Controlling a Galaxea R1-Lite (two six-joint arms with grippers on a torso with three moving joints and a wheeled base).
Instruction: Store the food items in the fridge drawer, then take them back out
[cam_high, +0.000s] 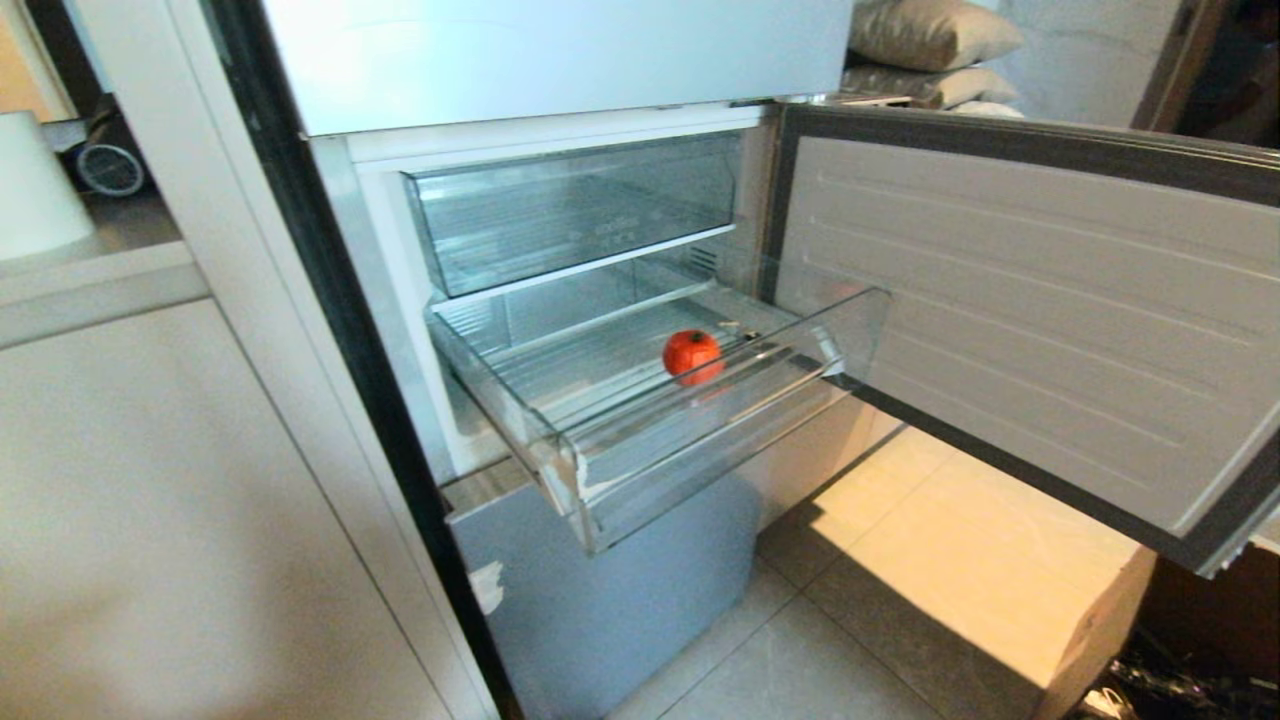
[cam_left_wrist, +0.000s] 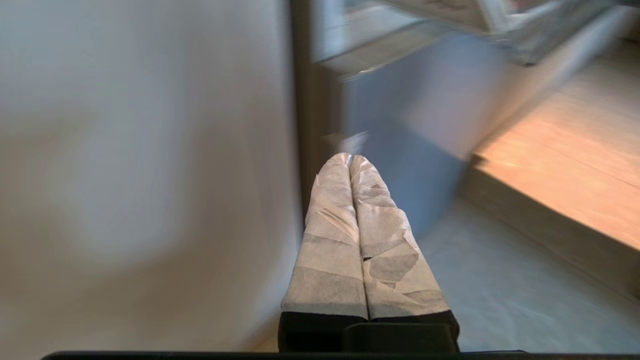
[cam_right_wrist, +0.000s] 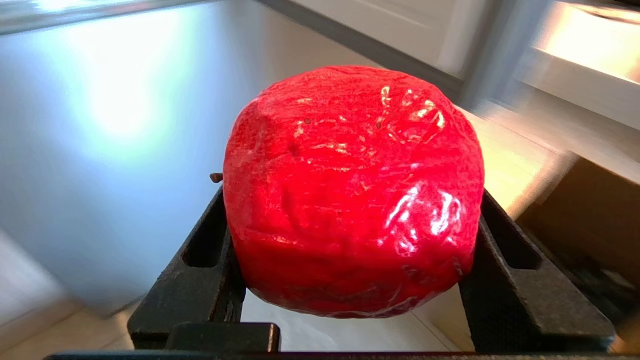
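Observation:
The fridge drawer (cam_high: 700, 430) is pulled out of the pale-blue fridge, clear plastic with a ribbed floor. One round red food item (cam_high: 692, 354) lies in it, towards the right. My right gripper (cam_right_wrist: 352, 210) is shut on a second red food item (cam_right_wrist: 350, 190), which fills the space between the black fingers; it hangs low over the floor in front of the fridge. My left gripper (cam_left_wrist: 350, 159) is shut with nothing in it, its taped fingers pressed together, low beside the cabinet wall. Neither arm shows in the head view.
The fridge door (cam_high: 1020, 300) stands open to the right, over a cardboard box (cam_high: 1000, 560). A second clear drawer (cam_high: 580, 210) with small lettering sits above. A white cabinet side (cam_high: 150, 500) runs along the left. Tiled floor (cam_high: 800, 660) lies below.

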